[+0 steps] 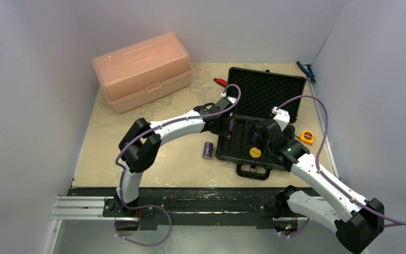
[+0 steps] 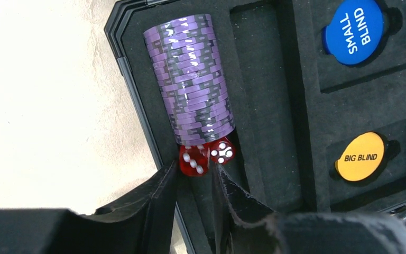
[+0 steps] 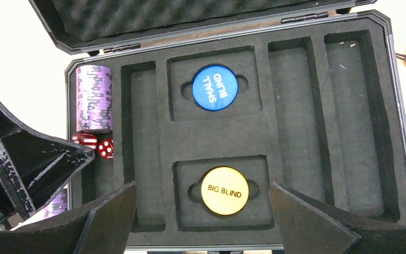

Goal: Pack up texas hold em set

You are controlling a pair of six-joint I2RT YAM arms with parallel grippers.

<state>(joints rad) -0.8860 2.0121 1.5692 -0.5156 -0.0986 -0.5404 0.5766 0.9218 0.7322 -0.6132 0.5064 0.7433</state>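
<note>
The black briefcase (image 1: 267, 92) lies open, lid back. One purple chip stack (image 2: 193, 79) lies in the leftmost foam slot, with two red dice (image 2: 194, 160) touching its near end. My left gripper (image 2: 195, 182) is narrowly open, its tips just short of the nearer die and not gripping it. The second purple stack (image 1: 208, 150) lies on the table left of the case. The orange disc (image 3: 224, 190) sits in its front recess. My right gripper (image 3: 202, 186) is wide open and empty above it.
A blue "small blind" disc (image 3: 214, 88) sits in the rear recess. The pink box (image 1: 142, 71) stands at the back left. The yellow tape measure (image 1: 307, 137) lies right of the case. A red tool (image 1: 220, 82) and a blue tool (image 1: 306, 70) lie near the back wall.
</note>
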